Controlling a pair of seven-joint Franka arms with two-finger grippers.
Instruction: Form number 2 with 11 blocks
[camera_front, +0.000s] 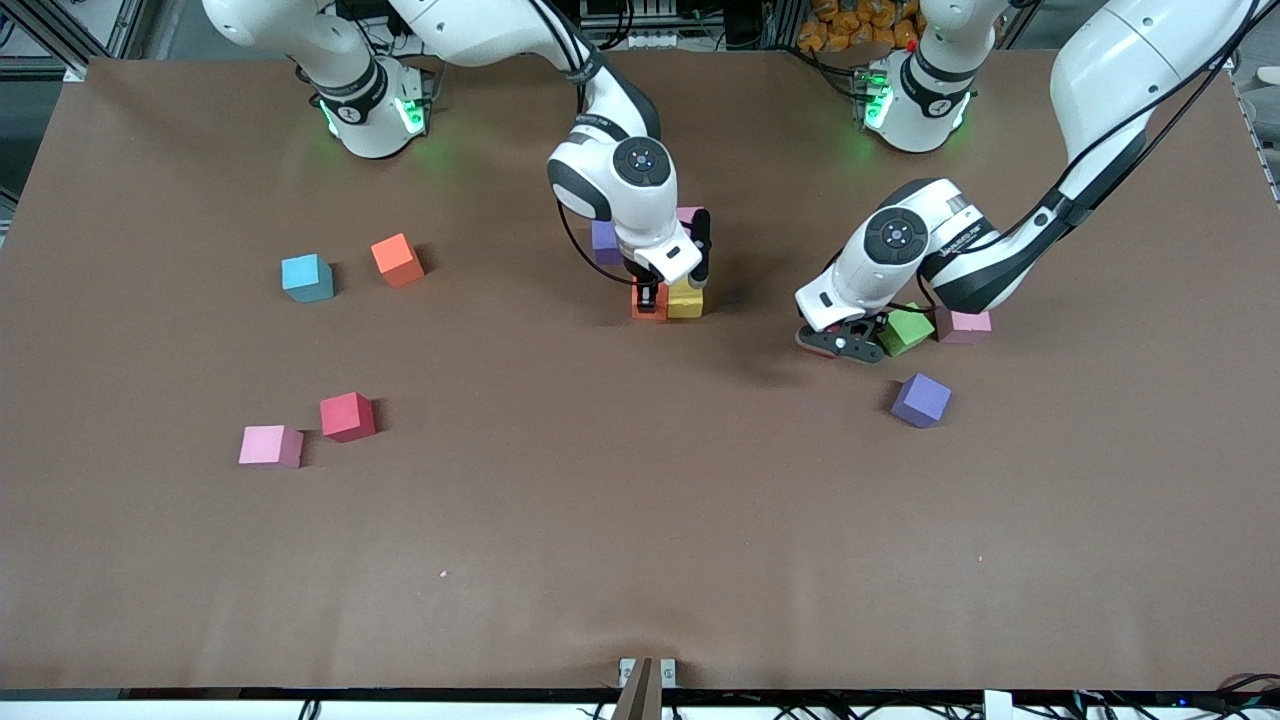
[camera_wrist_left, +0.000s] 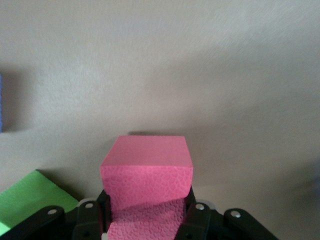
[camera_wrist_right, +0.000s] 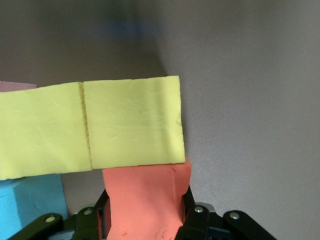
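My right gripper (camera_front: 648, 297) (camera_wrist_right: 145, 212) is shut on a red block (camera_front: 643, 310) (camera_wrist_right: 146, 200), low at the table's middle. That block abuts one of two yellow blocks (camera_wrist_right: 132, 122) (camera_front: 686, 299) lying side by side. A purple block (camera_front: 603, 238) and a pink one (camera_front: 690, 213) lie beside them, partly hidden by the arm. My left gripper (camera_front: 845, 345) (camera_wrist_left: 146, 210) is shut on a pink block (camera_wrist_left: 146, 167), down at the table beside the green cube (camera_front: 905, 330) (camera_wrist_left: 30, 197). The front view hides that block.
Loose blocks: pink (camera_front: 962, 325) and purple (camera_front: 920, 400) toward the left arm's end. Blue (camera_front: 306, 277), orange (camera_front: 397, 259), red (camera_front: 347, 416) and pink (camera_front: 270, 446) lie toward the right arm's end. Bare brown table (camera_front: 640, 540) spreads nearer to the front camera.
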